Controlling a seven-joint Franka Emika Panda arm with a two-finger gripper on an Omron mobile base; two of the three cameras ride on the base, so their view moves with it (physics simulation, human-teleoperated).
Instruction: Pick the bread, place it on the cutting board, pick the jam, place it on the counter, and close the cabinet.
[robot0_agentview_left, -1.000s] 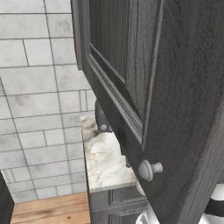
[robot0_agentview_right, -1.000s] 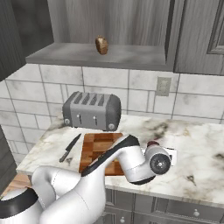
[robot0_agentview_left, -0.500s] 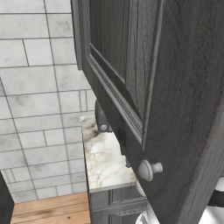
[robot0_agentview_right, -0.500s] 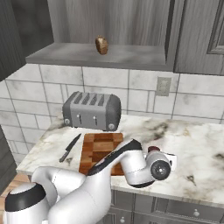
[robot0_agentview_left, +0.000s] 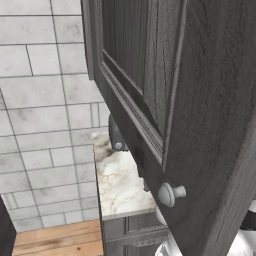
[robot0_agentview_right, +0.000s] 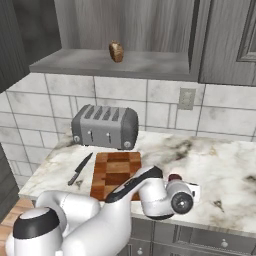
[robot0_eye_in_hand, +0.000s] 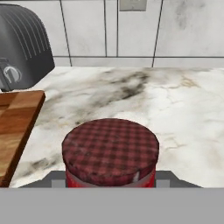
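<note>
The jam jar (robot0_eye_in_hand: 110, 153), a squat, rigid and probably slick-sided pot with a checked red lid, sits between the part-closed jaws near the tabletop's (robot0_eye_in_hand: 175, 113) front edge, apparently gripped by its sides below the lid, the sensible hold.

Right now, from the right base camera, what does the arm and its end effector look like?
The arm is glossy white with rounded, bulbous segments, a dark cap on the near joint and a black band along the forearm. The end effector is a small white block beside a round grey disc. No cables or markings are visible.
</note>
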